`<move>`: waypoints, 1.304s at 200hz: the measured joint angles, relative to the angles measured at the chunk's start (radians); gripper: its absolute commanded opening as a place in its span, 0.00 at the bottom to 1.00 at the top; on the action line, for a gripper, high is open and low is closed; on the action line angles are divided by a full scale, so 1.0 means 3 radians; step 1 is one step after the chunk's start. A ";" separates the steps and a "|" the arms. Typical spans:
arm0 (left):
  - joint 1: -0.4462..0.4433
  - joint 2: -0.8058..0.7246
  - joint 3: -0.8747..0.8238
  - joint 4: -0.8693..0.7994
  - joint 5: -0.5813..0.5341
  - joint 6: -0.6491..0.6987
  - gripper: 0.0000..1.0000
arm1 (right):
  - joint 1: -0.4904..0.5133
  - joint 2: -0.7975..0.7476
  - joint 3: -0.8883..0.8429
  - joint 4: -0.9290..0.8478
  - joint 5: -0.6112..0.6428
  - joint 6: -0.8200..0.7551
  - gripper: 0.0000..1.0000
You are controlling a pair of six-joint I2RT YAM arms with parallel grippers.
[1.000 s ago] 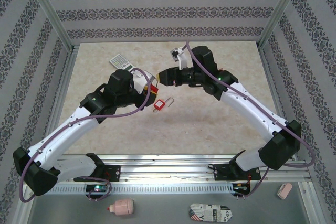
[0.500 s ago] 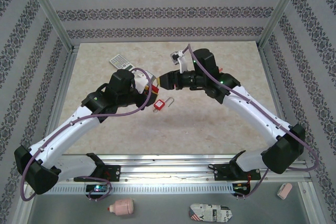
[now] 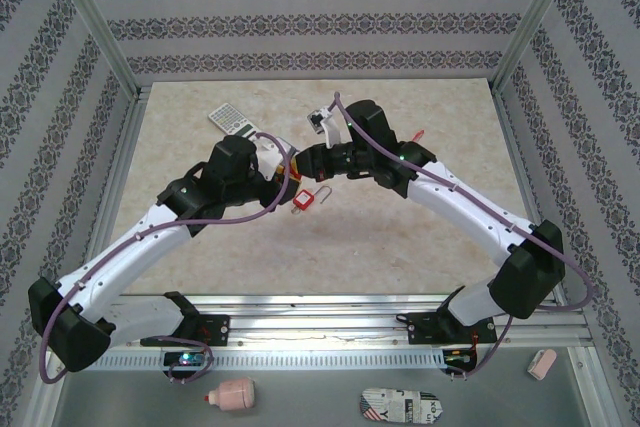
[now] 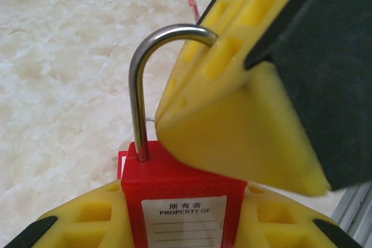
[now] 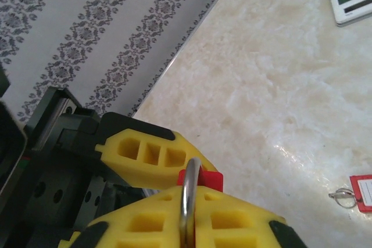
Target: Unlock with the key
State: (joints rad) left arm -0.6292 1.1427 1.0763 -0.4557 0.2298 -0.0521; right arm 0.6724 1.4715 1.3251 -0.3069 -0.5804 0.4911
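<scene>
Top view: left gripper (image 3: 286, 175) & right gripper (image 3: 306, 161) meet tip to tip mid-table. A second red padlock (image 3: 303, 201) lies on the beige marbled tabletop (image 3: 400, 237) just beside them, w/ a grey calculator (image 3: 230, 119) farther back. Left wrist: yellow left fingers (image 4: 70, 225) clamp the body of an upright red padlock (image 4: 183, 201), plastic w/ curved steel shackle. Right wrist: yellow right fingers (image 5: 232, 225) are closed on that shackle. Tiny silvery-grey thin metal key (image 5: 343, 197), prob., lies on the table touching the second red padlock; too small to be sure.
</scene>
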 measured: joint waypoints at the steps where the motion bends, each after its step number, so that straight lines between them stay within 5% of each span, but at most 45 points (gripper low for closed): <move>1: 0.0000 -0.0001 -0.0003 0.0003 0.0000 0.0000 0.00 | 0.0000 0.0000 0.0001 0.0000 0.0001 -0.0001 0.02; 96: -0.0045 -0.0123 -0.0512 0.0718 -0.0183 -0.0014 0.00 | 0.0032 0.0006 0.0093 -0.0203 0.0415 0.0023 0.00; 182: -0.0062 -0.0123 -0.0607 0.0961 -0.0113 0.0001 0.00 | -0.0163 -0.0047 0.0092 -0.0275 0.0139 -0.0086 0.00; 242: -0.0182 -0.0118 -0.0656 0.1217 -0.0563 0.0041 0.00 | -0.0159 -0.0092 0.0085 -0.0177 0.0413 0.0273 0.00; 261: -0.0219 -0.0083 -0.0668 0.1294 -0.0692 0.0084 0.00 | -0.0146 -0.0090 0.0085 -0.0164 0.0529 0.0435 0.11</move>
State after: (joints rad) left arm -0.6949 1.1179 0.8761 -0.0673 0.0223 -0.0269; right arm 0.6285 1.4445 1.3506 -0.3561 -0.4217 0.6216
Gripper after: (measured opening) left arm 0.338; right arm 0.068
